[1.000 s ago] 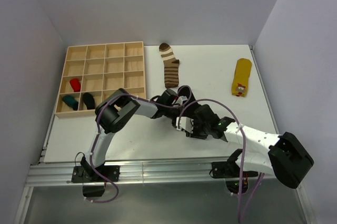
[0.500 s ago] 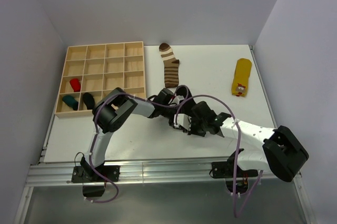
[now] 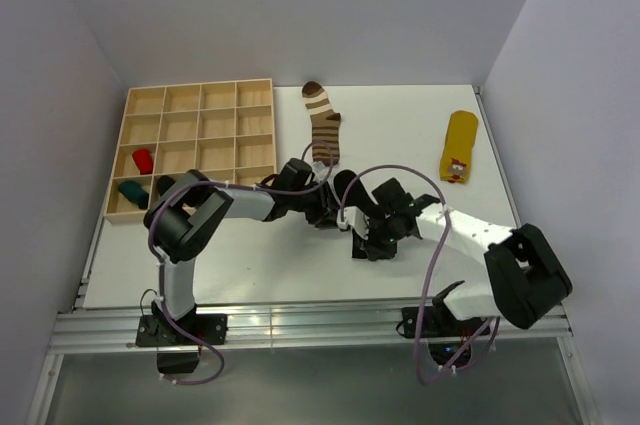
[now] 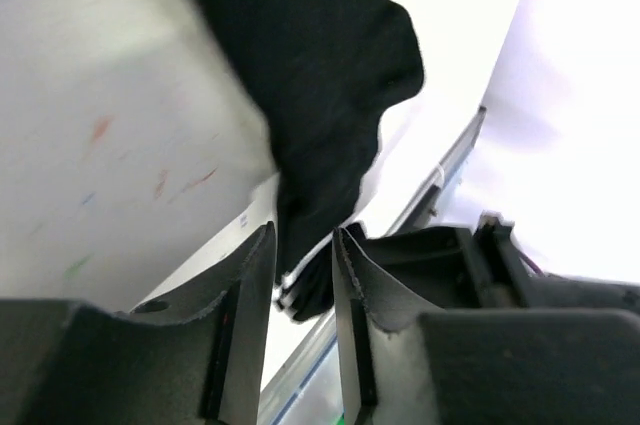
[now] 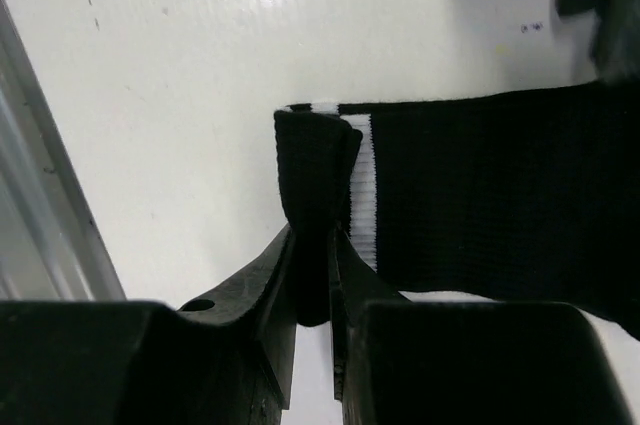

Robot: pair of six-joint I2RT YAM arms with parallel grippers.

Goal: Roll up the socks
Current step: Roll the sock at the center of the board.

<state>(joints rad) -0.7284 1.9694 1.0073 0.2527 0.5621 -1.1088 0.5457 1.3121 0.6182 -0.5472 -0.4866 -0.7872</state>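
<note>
A black sock with white cuff stripes [image 5: 480,195] lies on the white table between my two grippers. My right gripper [image 5: 312,235] is shut on a folded bit of its cuff, right beside the white stripe [image 5: 360,195]; in the top view this gripper [image 3: 362,245] sits at mid-table. The left gripper [image 4: 305,235] stands open, and the sock's black fabric [image 4: 310,75] runs just past its fingertips, unpinched. Seen from the top, the left gripper [image 3: 322,211] is just left of the right one. A brown-and-cream striped sock [image 3: 323,125] and a yellow sock [image 3: 459,147] lie flat farther back.
A wooden compartment tray [image 3: 190,97] stands at the back left, with a red roll [image 3: 142,160], a teal roll [image 3: 132,192] and a black roll [image 3: 167,189] in its lower-left cells. Purple cables loop over both arms. Grey walls close in the table on three sides.
My left gripper has opened and let go of the black sock, and its arm has swung leftward. My right gripper has closed on the sock's cuff and stayed nearly in place.
</note>
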